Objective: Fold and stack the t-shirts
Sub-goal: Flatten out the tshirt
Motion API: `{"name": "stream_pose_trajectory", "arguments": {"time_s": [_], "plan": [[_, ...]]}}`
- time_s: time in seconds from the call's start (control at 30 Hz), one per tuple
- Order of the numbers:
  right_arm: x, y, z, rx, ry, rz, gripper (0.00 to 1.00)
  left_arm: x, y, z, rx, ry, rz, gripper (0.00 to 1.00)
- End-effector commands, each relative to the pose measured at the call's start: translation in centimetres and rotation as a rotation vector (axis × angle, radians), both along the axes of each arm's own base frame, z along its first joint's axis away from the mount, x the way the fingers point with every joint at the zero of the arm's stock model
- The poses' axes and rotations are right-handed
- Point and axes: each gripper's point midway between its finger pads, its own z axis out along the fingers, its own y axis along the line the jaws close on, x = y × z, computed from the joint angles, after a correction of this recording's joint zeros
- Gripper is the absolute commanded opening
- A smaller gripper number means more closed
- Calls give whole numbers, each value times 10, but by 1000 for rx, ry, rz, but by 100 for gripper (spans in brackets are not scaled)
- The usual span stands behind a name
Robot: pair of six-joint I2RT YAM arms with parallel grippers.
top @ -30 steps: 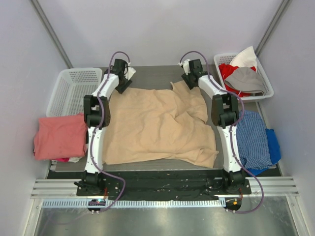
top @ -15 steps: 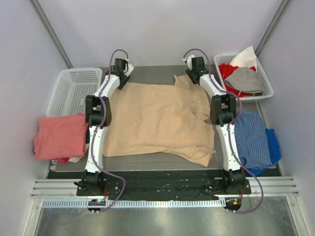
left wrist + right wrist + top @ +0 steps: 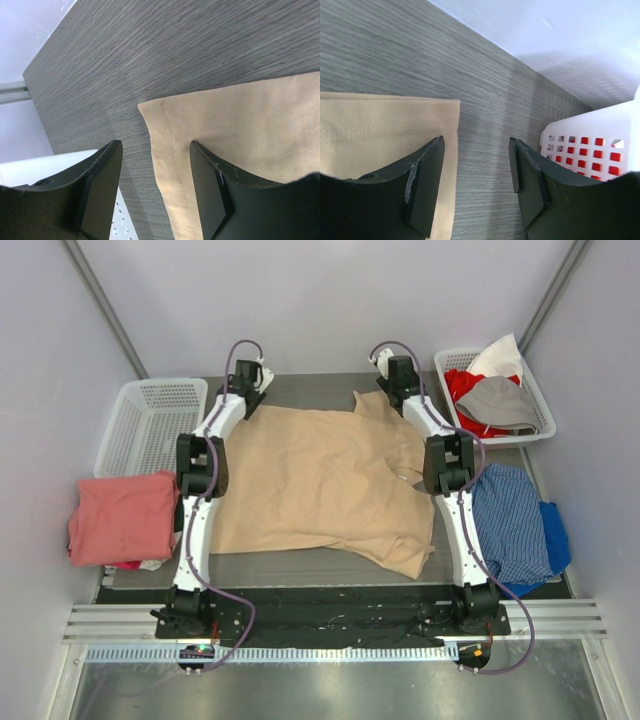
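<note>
**At the table's [image 3: 300,385] far edge, both grippers stand open over the tan shirt's [image 3: 320,480] corners**

Under the left gripper [image 3: 155,192] lies one far corner of the tan shirt, with its stitched hem running through the gap between the fingers. The jaws are well apart and clamp nothing. One finger [image 3: 212,190] sits over the cloth, its tip right at a faint crease, but I cannot tell if it presses down. The other finger [image 3: 100,192] hangs over bare table just beside the hem.

Below the right gripper [image 3: 476,185] is the shirt's other far corner. These jaws are just as wide and also hold nothing. The hemmed edge passes under one finger [image 3: 425,187], and the gap between the fingers shows mostly bare table. Just beyond the other finger [image 3: 530,185] is a white basket [image 3: 590,145] with something red showing through its holes.

From both grippers the shirt spreads back toward the arm bases, flat but rumpled, and between the two arms. The pink shirt [image 3: 122,515] lies well apart from the left gripper, back and outward past that arm.
</note>
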Motion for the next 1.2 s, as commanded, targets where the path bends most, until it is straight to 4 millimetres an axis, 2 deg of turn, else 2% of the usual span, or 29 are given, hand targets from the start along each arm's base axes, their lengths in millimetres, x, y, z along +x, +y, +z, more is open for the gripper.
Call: {"name": "stream_pose_trajectory", "arguments": {"time_s": [0.0,0.07,0.2,0.23,0.3,0.33,0.4,0.43,0.47,0.5,0.53,0.57,0.63,0.7,0.77,1.03,1.17], "plan": [[16,-5,45,13,-144,-23,61,6,-3,-8,-2,-23,-2,61],[13,-7,44,38,-139,-24,61,5,-3,-6,-5,-26,-4,61],[3,-3,68,80,-136,-37,61,3,-5,4,-12,-37,-2,61],[-5,-1,78,106,-134,-30,61,2,-4,12,-14,-46,0,61],[-16,1,90,131,-127,-27,61,-3,-4,10,-13,-34,1,61],[-27,1,99,140,-116,-21,61,-4,-5,18,-19,-44,2,61],[-40,3,103,170,-101,-28,61,-8,-5,18,-27,-37,3,62],[-51,1,93,174,-70,-32,61,-9,-6,22,-35,-46,9,62],[-57,1,116,193,-112,-29,61,-10,-6,22,-38,-44,11,62],[-62,0,123,199,-130,-32,61,-11,-6,23,-44,-45,14,62],[-70,-2,111,196,-109,-37,61,-11,-7,25,-51,-48,13,61],[-74,-1,122,207,-123,-28,61,-13,-7,27,-57,-46,15,61],[-81,3,119,239,-92,-27,61,-14,-9,28,-62,-43,15,61],[-90,11,113,286,-48,-1,61,-18,-11,31,-67,-39,14,62],[-99,16,98,311,18,7,61,-22,-11,30,-72,-32,9,62],[-111,46,54,434,170,83,61,-34,-12,27,-75,-7,15,61],[-110,46,36,432,198,80,61,-38,-12,28,-84,-4,16,61]]}}
